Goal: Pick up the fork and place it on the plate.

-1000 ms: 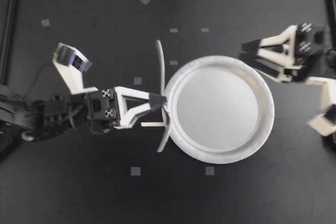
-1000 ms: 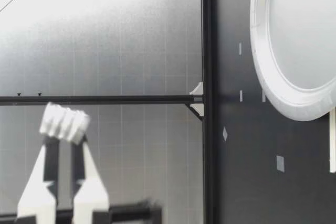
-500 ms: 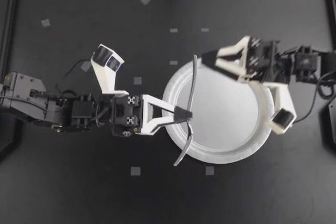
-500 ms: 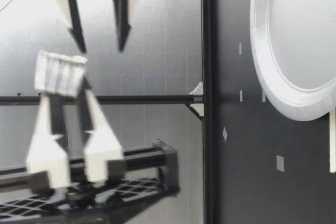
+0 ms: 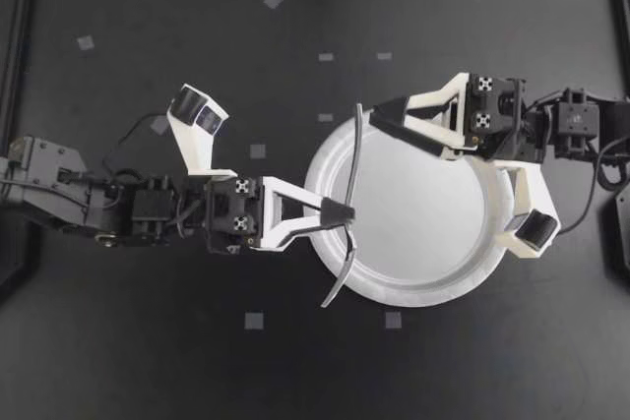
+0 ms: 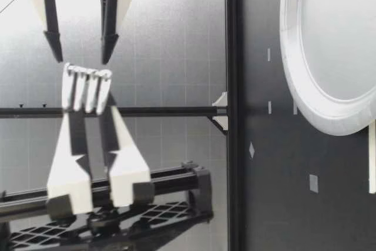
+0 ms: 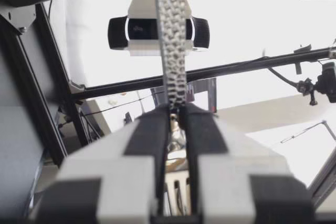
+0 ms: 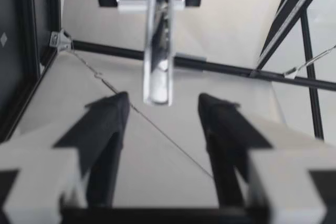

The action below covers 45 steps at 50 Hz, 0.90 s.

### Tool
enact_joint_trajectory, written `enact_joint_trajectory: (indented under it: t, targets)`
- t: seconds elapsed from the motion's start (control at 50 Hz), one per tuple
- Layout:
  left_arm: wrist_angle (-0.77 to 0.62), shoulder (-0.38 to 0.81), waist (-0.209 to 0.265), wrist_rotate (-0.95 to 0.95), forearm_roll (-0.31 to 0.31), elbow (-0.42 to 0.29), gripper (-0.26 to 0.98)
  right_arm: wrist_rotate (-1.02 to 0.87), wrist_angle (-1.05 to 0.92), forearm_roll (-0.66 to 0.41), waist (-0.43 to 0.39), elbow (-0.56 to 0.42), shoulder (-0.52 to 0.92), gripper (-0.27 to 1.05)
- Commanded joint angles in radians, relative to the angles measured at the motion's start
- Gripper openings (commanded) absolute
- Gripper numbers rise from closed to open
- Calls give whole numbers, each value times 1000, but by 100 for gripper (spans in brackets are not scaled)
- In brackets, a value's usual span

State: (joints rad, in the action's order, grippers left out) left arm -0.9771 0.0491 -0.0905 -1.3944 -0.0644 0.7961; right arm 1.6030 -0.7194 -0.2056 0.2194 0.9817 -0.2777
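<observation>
Pinching the fork [image 5: 352, 164], left end effector [image 5: 345, 213] overhangs plate [image 5: 433, 294].

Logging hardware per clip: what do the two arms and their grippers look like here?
Both arms are black with loose black cables. My left gripper and my right gripper have white triangular fingers with black inner faces, cross-shaped screw marks behind them, and a dark camera on a white bracket.

My table [image 5: 148, 371]: black, matte, dotted with small grey tape squares [image 5: 254, 321]. Black frame rail [image 6: 232, 39] along its edge. Beyond it I see a pale gridded wall panel [image 6: 176, 39], brightly lit, crossed by one dark bar [image 6: 153, 111].
</observation>
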Motion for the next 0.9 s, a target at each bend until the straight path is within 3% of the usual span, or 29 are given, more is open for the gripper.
enact_joint_trajectory:
  t: [0.0,0.34,0.46,0.68,0.88]
  targets:
    - [-20,-2,5,2,2,-26,1,-3,-23,3,-25,-35,21,56]
    - [-23,2,3,2,3,-26,1,-2,-37,5,-25,-64,78,51]
    - [-21,2,3,2,5,-28,1,-3,-26,17,-25,-71,87,36]
    - [-17,2,3,20,12,-23,1,-2,9,69,-25,-72,94,-5]
    - [29,-9,3,127,97,-43,7,-3,9,69,-25,-71,94,-10]
